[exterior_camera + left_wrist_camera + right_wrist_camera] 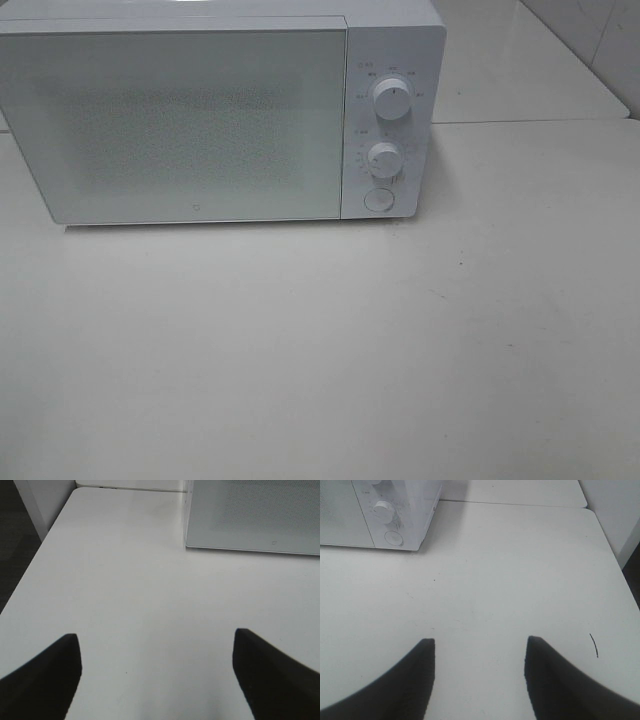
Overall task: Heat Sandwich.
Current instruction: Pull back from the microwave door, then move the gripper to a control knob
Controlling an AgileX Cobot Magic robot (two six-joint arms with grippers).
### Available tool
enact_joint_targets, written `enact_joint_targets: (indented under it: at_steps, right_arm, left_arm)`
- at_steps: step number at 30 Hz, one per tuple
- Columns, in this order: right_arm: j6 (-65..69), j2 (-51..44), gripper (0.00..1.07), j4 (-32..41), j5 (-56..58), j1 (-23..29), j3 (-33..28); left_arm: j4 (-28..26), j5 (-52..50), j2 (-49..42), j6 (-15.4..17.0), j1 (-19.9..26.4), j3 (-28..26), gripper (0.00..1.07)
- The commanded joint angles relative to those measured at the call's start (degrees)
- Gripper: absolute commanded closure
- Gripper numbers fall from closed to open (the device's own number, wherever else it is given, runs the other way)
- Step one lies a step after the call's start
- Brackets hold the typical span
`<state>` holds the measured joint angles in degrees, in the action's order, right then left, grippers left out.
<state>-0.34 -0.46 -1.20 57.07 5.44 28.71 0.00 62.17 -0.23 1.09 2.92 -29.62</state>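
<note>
L pincer (157, 675): jaws wide; nothing btwn the two dark fingers (42, 680); only bare white table (130, 580) under and btwn them.
Ahead of L pincer, off toward the other arm's side: microwave (250, 515), well apart from the fingertips; only its pale speckled door face shows in the left wrist view; table edge runs along L pincer's outer side.

R pincer (477, 675): jaws apart, somewhat narrower than L; nothing held; bare table btwn fingers (395, 690).
Ahead of R pincer, toward the L arm's side: microwave control end, w/ one knob (384, 512) and round button (393, 536) below it; well apart from the fingertips.
Short dark curved mark (593, 645) on table near R pincer's outer finger, on the side away from the microwave.

High view: microwave door (190, 125) shut; upper knob (392, 98), lower knob (385, 158), button (379, 200) in a column beside the door; neither pincer in that view.

Sandwich: position cannot tell; no view shows it.
</note>
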Motion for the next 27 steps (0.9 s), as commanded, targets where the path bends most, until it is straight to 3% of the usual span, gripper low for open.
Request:
enact_joint_targets:
  at_steps: [1, 27]
  right_arm:
    - [0.34, -1.32, 0.53, -0.23, 0.06, -0.29, -0.11]
    - [0.34, -1.32, 0.53, -0.23, 0.06, -0.29, -0.11]
  left_arm:
    - [0.0, -0.97, -1.38, 0.0, 0.23, 0.11, 0.28]
    - [0.0, -0.97, -1.38, 0.0, 0.23, 0.11, 0.28]
